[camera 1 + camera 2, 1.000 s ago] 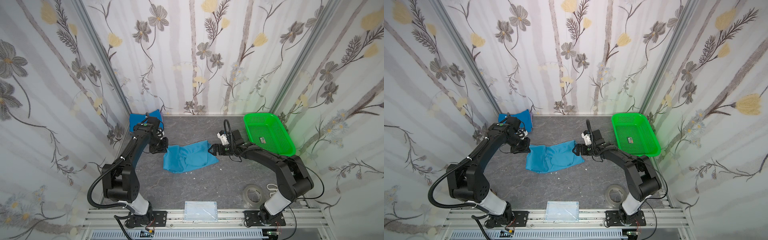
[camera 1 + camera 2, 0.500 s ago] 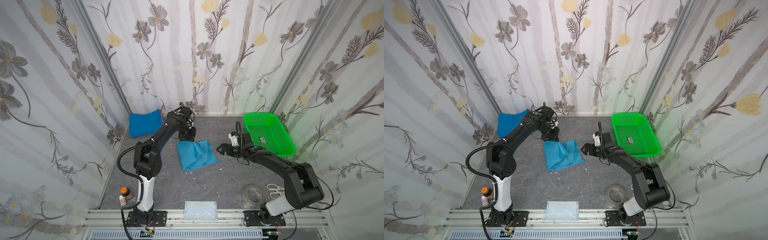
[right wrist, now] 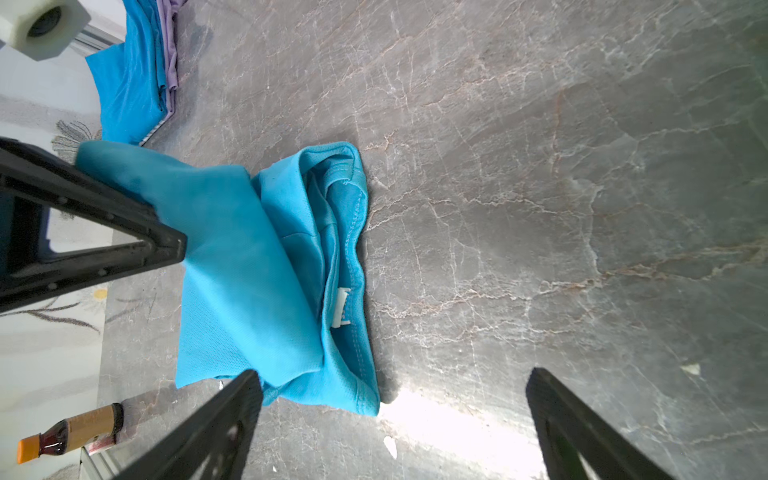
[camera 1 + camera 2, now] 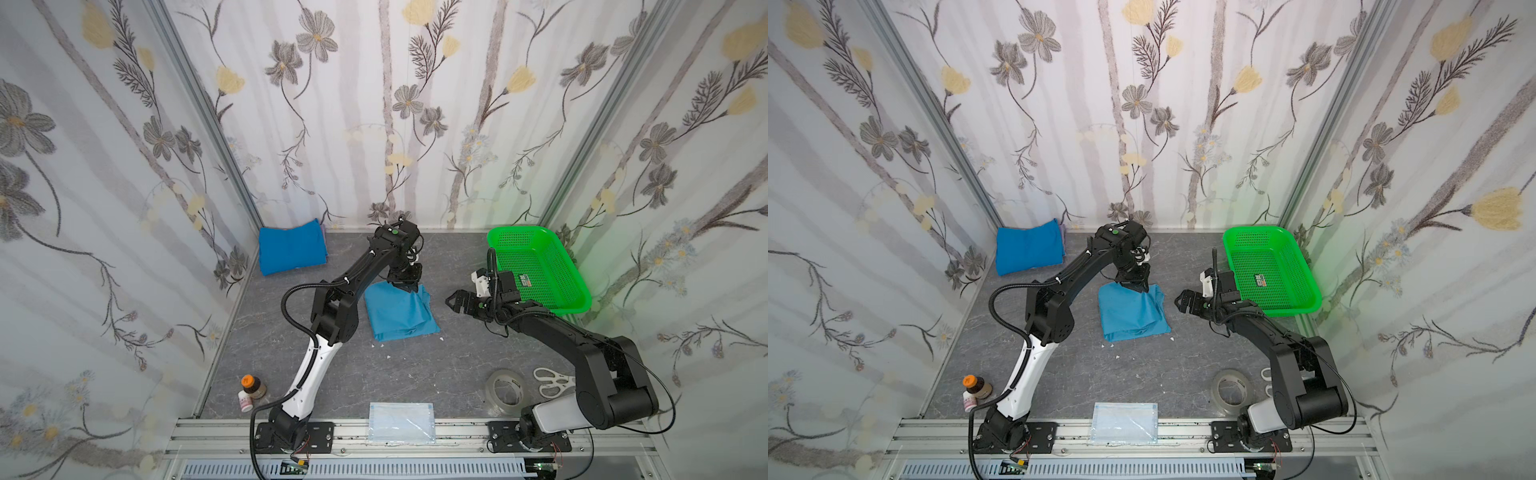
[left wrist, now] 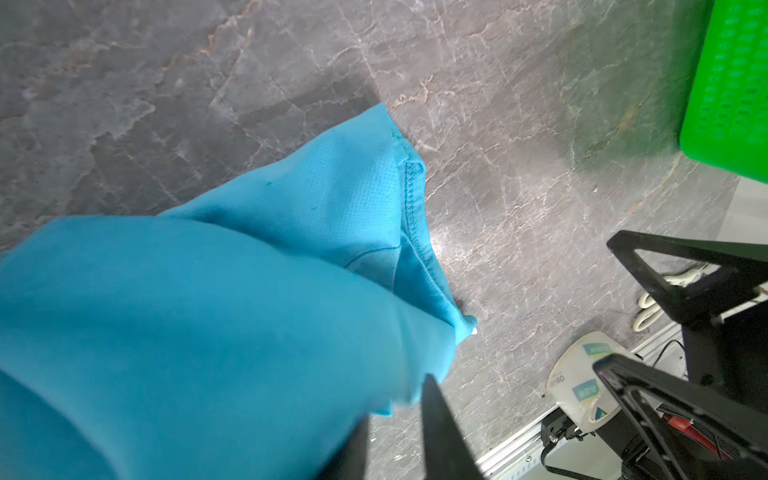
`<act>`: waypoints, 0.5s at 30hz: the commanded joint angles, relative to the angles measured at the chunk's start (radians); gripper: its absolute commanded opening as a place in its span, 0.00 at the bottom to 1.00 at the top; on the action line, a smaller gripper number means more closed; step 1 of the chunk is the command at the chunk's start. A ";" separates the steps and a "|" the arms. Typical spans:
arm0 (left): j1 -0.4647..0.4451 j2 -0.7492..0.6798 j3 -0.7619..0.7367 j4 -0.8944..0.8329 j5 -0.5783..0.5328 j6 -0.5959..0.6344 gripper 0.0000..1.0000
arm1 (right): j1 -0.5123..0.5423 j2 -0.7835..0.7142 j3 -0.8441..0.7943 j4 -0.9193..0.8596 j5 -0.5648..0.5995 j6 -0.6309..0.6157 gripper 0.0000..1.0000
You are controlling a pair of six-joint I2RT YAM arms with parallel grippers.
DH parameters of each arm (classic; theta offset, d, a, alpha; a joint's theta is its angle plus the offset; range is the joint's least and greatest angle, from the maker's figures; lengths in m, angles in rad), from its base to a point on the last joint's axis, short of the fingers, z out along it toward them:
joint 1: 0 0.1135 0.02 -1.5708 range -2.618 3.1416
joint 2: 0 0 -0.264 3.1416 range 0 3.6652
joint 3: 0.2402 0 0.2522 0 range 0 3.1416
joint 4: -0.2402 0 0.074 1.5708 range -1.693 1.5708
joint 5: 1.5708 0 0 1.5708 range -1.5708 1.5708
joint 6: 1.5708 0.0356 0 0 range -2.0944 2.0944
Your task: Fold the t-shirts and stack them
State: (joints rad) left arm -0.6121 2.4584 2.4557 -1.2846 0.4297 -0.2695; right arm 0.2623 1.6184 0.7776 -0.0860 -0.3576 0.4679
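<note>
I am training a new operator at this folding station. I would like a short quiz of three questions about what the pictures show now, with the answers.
1. True or false: the right gripper holds the teal-blue cloth t-shirt in its fingers.
2. Where does the folded royal blue cloth t-shirt lie on the grey marble-pattern table? A) near edge B) far left corner C) centre
3. Fill in: at the teal-blue t-shirt's neck sits a small white ____.
Key: 1. False: its fingers stand open and empty. 2. B. 3. label.

Teal shirt (image 4: 399,311), royal-blue shirt (image 4: 291,247) — green basket (image 4: 548,266).
</note>
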 commanded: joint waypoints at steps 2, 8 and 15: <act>-0.011 -0.049 -0.012 0.068 0.075 0.015 0.87 | 0.011 -0.015 -0.023 0.102 -0.043 -0.020 1.00; 0.077 -0.350 -0.426 0.368 0.131 -0.045 1.00 | 0.100 0.063 0.044 0.111 -0.054 -0.088 0.98; 0.245 -0.686 -1.031 0.629 0.161 -0.139 1.00 | 0.176 0.270 0.272 0.026 0.001 -0.100 0.83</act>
State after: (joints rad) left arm -0.3950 1.8423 1.5284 -0.8059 0.5575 -0.3561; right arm 0.4244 1.8347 0.9955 -0.0360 -0.3882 0.3912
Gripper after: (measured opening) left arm 0.997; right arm 0.846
